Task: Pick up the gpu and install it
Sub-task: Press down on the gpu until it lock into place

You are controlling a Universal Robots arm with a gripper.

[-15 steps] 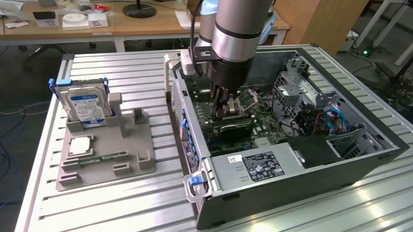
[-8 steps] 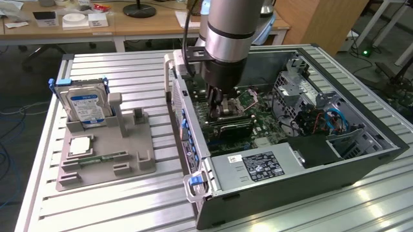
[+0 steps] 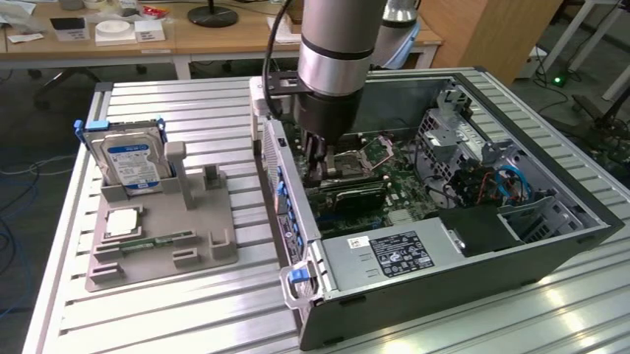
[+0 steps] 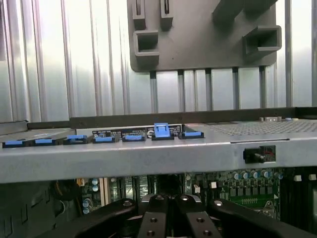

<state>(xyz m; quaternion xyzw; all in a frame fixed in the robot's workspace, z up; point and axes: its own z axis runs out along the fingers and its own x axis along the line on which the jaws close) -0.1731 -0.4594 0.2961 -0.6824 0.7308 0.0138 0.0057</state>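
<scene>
The gripper point(image 3: 317, 171) is down inside the open computer case point(image 3: 551, 221), its dark fingers drawn fully together, and in the wrist view the gripper point(image 4: 168, 218) shows the same closed stance with circuit boards beyond it. Directly beneath the fingertips a thin dark card, the gpu point(image 3: 347, 193), stands on its edge on the green motherboard point(image 3: 399, 173), near the case wall on the exterior view's left (whether the fingers actually pinch its upper edge or only hang just over it cannot be told). Nearer the camera in the case sits the power supply point(image 3: 389, 254) with its black label. The wrist view looks across the case's metal side rail, which carries a row of blue latches point(image 4: 161, 130). Outside the case, to the exterior view's left, a grey parts holder point(image 3: 197, 228) rests on the ribbed aluminium table point(image 3: 197, 310); the hard drive point(image 3: 133, 164) stands upright in its far end, a square silvery chip point(image 3: 120, 221) lies flat in a recess, and a narrow green memory stick point(image 3: 147, 242) lies beside it.
</scene>
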